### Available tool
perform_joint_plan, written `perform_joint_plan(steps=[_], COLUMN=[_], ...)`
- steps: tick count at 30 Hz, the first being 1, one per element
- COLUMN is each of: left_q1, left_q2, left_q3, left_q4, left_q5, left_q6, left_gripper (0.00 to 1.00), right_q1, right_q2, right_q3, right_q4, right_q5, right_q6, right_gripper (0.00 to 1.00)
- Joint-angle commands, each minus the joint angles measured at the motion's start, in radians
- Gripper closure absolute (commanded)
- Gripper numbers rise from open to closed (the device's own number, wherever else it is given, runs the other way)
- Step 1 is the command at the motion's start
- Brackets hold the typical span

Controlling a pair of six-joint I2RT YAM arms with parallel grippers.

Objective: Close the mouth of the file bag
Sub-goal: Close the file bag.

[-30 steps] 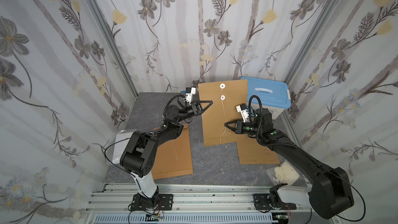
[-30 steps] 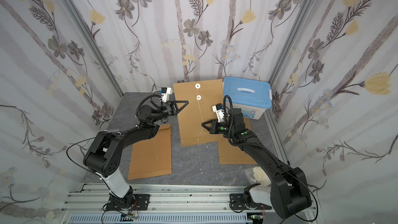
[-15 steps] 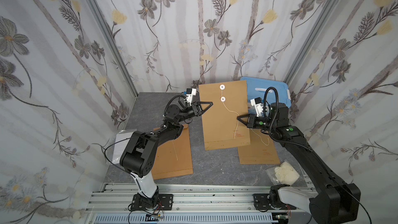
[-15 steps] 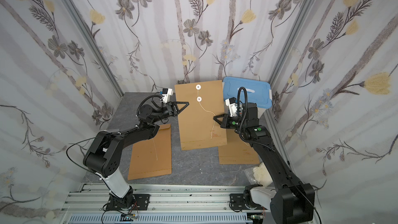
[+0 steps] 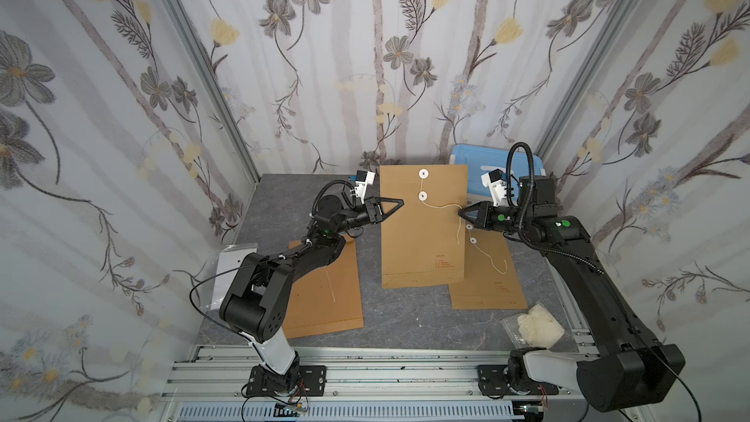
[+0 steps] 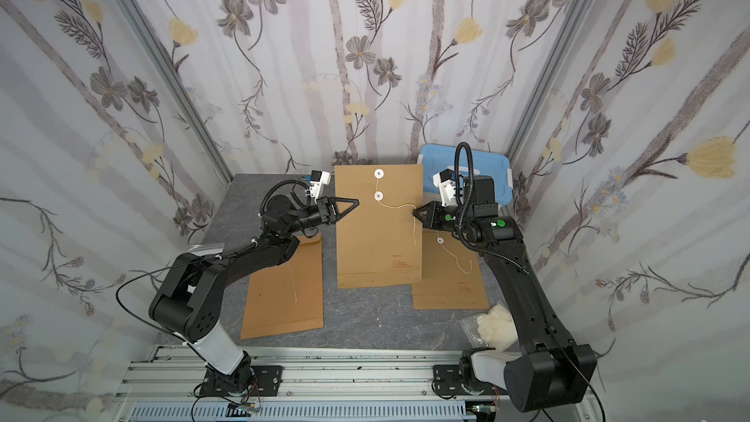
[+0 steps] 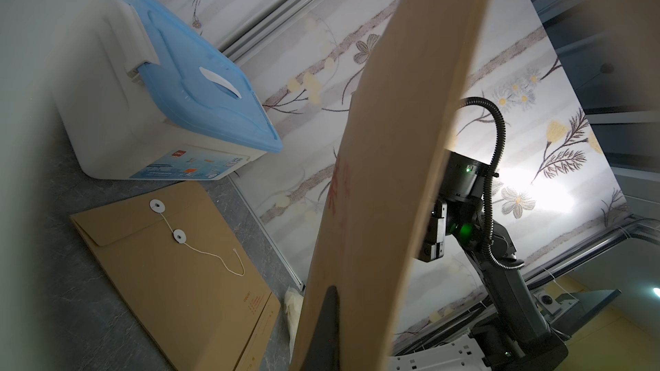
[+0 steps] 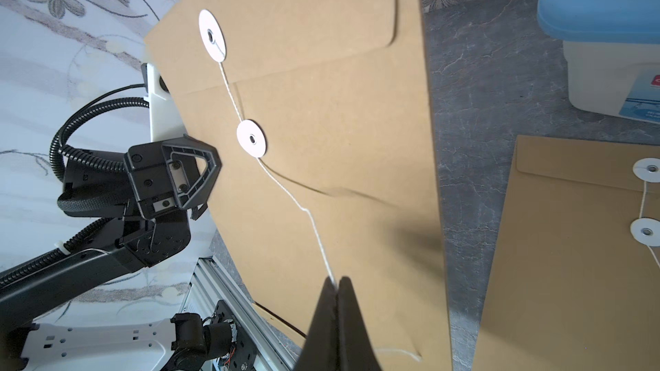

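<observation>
Over in the far right corner of the grey tabletop (image 5: 406, 318) sits the bulkiest thing, a white storage box (image 6: 495, 160) with a blue lid. Next in size is the file bag (image 5: 422, 237) — a brown paper envelope held up over the middle of the tabletop, flap end toward the far edge, its flap folded down over the mouth. Whether its lower end touches the surface I cannot tell.

Two more brown envelopes lie flat. The left envelope (image 5: 324, 298) is toward the near left corner, its far end under the left arm. The right envelope (image 5: 487, 278) lies along the right edge, just in front of the box, with its own cord (image 7: 210, 255) loose on it. A white sheet (image 5: 233, 265) rests at the left edge, and a clear pouch (image 5: 535, 324) of pale fluffy stuff lies by the near right corner.

The left gripper (image 5: 399, 202) has its jaws clenched on the file bag's left edge. The right gripper (image 8: 337, 281) stands at the bag's right edge, jaws pinched tight on the string (image 8: 285, 190), a short tail hanging below them. That string runs from the upper disc (image 5: 423, 174), white, on the flap, down to the lower disc (image 5: 423, 196) on the body — then slackly across the bag's face to the right jaws.
</observation>
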Motion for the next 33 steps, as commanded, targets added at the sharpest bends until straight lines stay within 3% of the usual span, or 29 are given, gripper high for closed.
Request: perform_joint_plan(steps=[1,14,33], left_q1=[0.000,-0.001,-0.007], left_q2=[-0.009,-0.005,0.003], left_q3=[-0.004,-0.024,-0.019], left_q4=[0.013,0.088,0.099], left_q5=[0.023,0.041,0.035], left_q6=[0.012,-0.019,-0.033], left_gripper=[1.00,1.00,1.00], right_q1=[-0.005,-0.024,-0.030], right_q2=[0.017,0.113,0.128], right_q3=[0.042,0.196,0.227], right_q4=[-0.063,-0.172,-0.189], right_q5=[0.037,0.079,0.065], right_q6=[-0.025,-0.046,-0.046], right_gripper=[1.00,1.00,1.00])
